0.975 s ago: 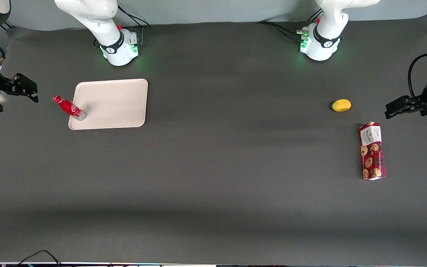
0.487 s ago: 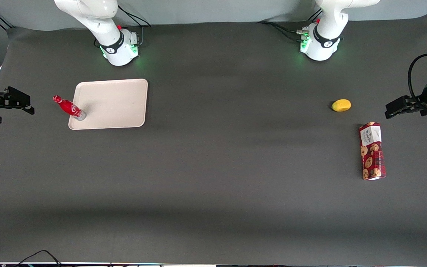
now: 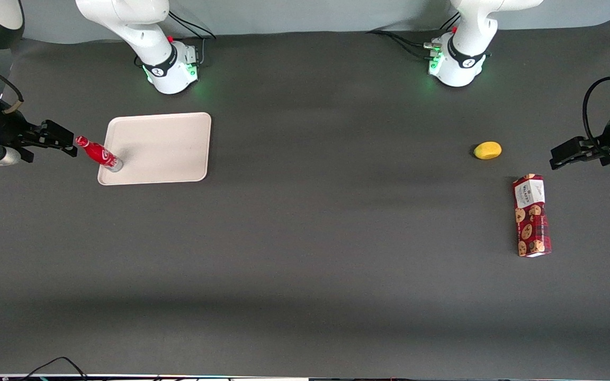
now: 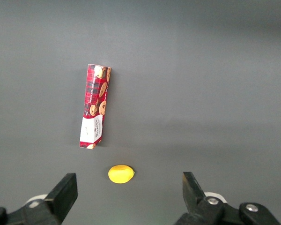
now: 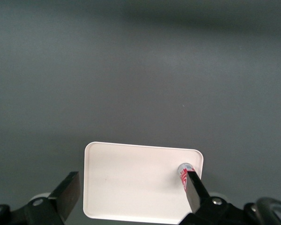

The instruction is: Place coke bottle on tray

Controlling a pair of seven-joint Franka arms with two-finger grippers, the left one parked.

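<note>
So the coke bottle [image 3: 98, 153] looks like it's already standing on the tray [image 3: 167, 148]. Its silvery base sits just inside the rim, at the corner toward the working arm's end of the table and nearer the front camera. I'd call the job basically done at this point.

The gripper [image 3: 66, 144] is what worries me. In the front view it hangs right beside the red cap, close enough that I can't tell if they touch. In the wrist view the 2 fingers are spread wide with nothing between them, and 1 finger [image 5: 193, 187] shows right next to the bottle's top.

What could go wrong:
- Bringing that finger straight down could clip the cap. The bottle is tall, slim and has a small base, so my guess is it tips easily.
- It's parked right at the rim, so if it tips outward it probably rolls onto the table and the placement is lost.
- If it tips inward it lands on the tray, but lying down.

The cookie box [image 3: 531, 216] and the yellow fruit [image 3: 487, 150] are way off toward the parked arm's end, so they aren't a factor.
</note>
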